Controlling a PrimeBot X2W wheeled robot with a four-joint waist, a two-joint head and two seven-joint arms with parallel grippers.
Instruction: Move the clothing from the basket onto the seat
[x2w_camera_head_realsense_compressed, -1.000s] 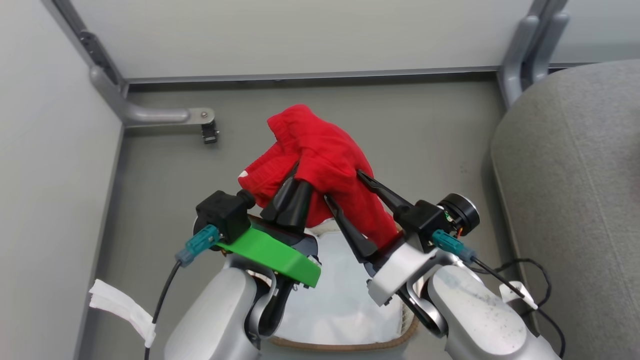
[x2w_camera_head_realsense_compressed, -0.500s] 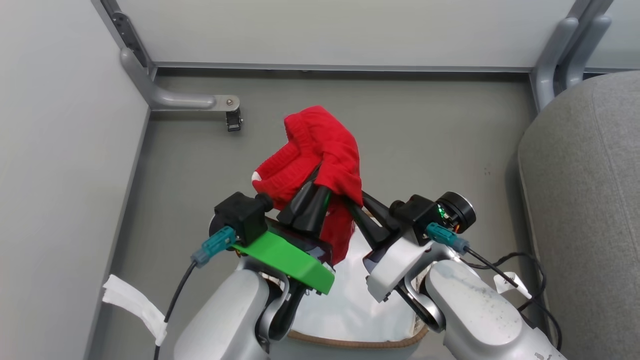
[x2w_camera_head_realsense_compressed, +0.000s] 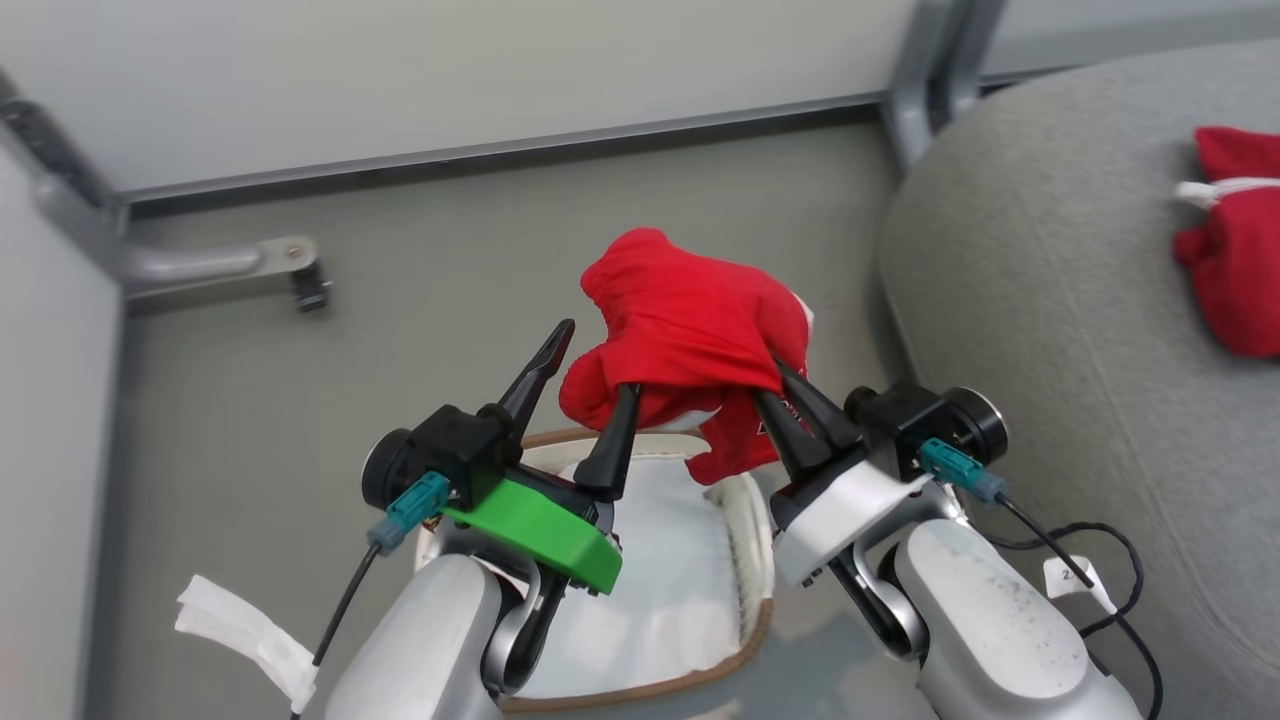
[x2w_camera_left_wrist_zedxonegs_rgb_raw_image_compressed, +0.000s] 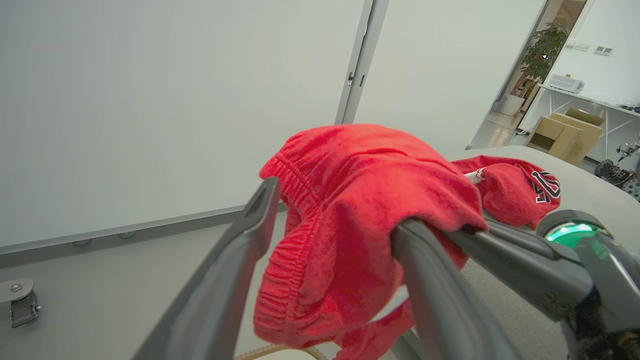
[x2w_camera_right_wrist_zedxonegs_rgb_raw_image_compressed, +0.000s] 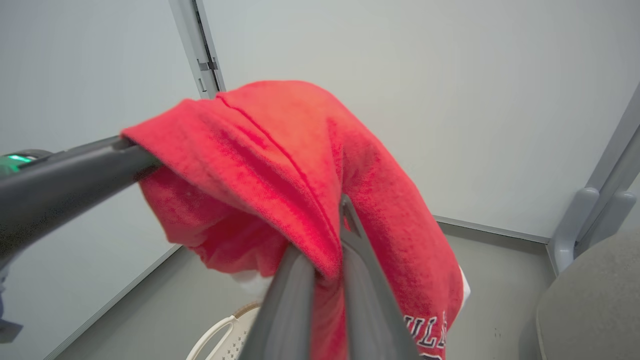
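A red garment (x2w_camera_head_realsense_compressed: 690, 320) with black-white lettering near its hem hangs in the air above the basket (x2w_camera_head_realsense_compressed: 745, 630), a white liner inside its brown rim. My right gripper (x2w_camera_head_realsense_compressed: 780, 378) is shut on the garment (x2w_camera_right_wrist_zedxonegs_rgb_raw_image_compressed: 280, 165), its fingers (x2w_camera_right_wrist_zedxonegs_rgb_raw_image_compressed: 295, 300) pinching a fold. My left gripper (x2w_camera_head_realsense_compressed: 598, 360) is open; the cloth (x2w_camera_left_wrist_zedxonegs_rgb_raw_image_compressed: 360, 200) drapes over one of its fingers (x2w_camera_left_wrist_zedxonegs_rgb_raw_image_compressed: 430, 280) and the other stands free. A second red garment (x2w_camera_head_realsense_compressed: 1235, 280) with white trim lies on the grey seat (x2w_camera_head_realsense_compressed: 1050, 350) at the right.
The grey floor (x2w_camera_head_realsense_compressed: 400, 380) is bounded by pale wall panels. A metal bracket with a small caster (x2w_camera_head_realsense_compressed: 300, 270) juts out at the left, and a grey post (x2w_camera_head_realsense_compressed: 920, 90) stands by the seat's corner. Black cables (x2w_camera_head_realsense_compressed: 1090, 560) hang beside my right arm.
The camera has swung right, bringing the seat and the second garment into view. My left gripper has opened and my right gripper has shut on the lifted garment.
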